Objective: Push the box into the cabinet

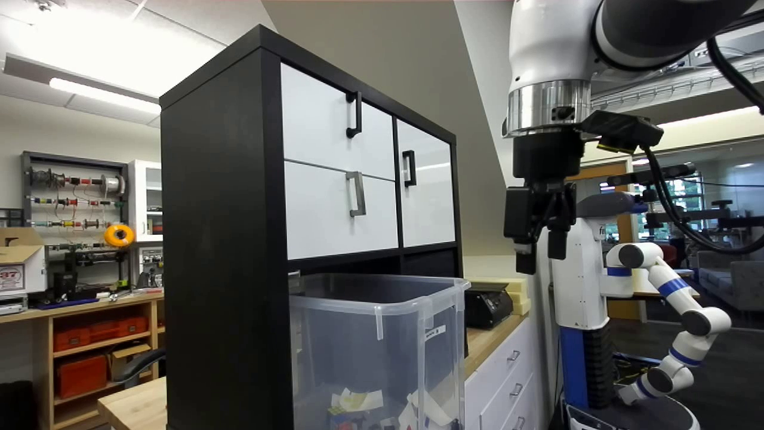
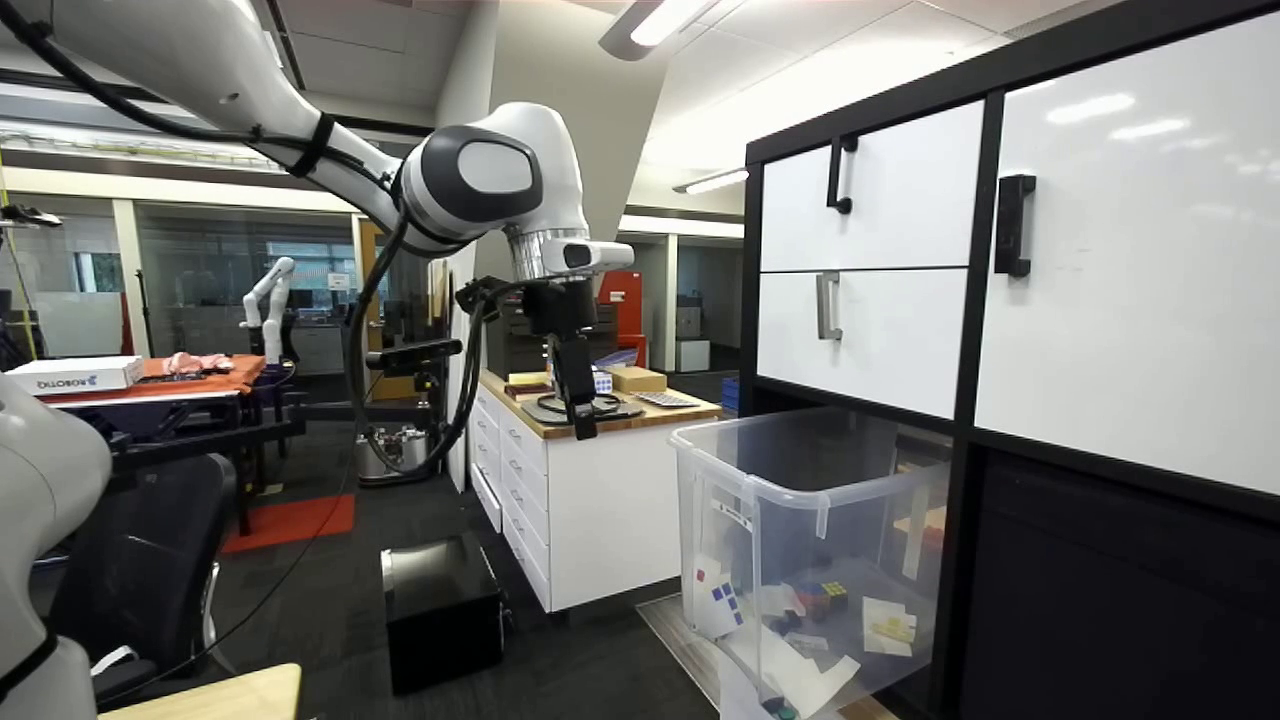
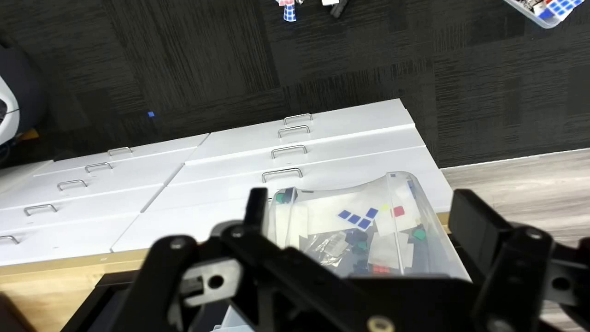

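The clear plastic box (image 1: 364, 334) sits at a lower compartment of the black-framed cabinet (image 1: 340, 221), with much of it sticking out in front. Whitish papers and coloured pieces lie inside it. The box (image 2: 790, 545) and the cabinet (image 2: 1120, 290) also show in an exterior view, where the rear of the box is behind the frame edge. My gripper (image 1: 542, 254) points down in the air, in front of the box and higher than its rim, apart from it (image 2: 583, 420). In the wrist view the jaws (image 3: 362, 216) are wide apart and empty, with the box (image 3: 435, 242) beyond them.
A white drawer unit (image 2: 620, 520) with a wooden top stands beyond the box; a black device (image 1: 490, 306) is on that top. A black case (image 2: 440, 610) is on the floor. Another robot (image 1: 579, 275) stands behind my gripper in an exterior view.
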Robot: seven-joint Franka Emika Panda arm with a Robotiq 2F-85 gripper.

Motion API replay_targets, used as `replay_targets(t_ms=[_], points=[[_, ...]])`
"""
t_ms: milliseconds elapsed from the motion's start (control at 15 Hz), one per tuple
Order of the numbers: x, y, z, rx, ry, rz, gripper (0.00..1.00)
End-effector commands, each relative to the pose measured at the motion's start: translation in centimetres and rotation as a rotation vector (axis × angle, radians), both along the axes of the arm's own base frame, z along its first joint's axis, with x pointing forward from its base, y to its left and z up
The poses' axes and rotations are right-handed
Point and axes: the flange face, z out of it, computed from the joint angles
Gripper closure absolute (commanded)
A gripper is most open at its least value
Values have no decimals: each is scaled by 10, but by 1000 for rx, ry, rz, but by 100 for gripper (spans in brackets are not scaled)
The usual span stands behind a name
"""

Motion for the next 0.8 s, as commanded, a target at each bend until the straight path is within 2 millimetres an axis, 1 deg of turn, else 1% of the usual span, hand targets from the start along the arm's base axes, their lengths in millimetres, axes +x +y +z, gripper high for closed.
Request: replay_targets(t_ms=[0, 333, 733], points=[[4, -2, -1, 16, -17, -3, 0], [13, -11, -13, 42, -46, -5, 0], [30, -30, -39, 99, -149, 30, 0]])
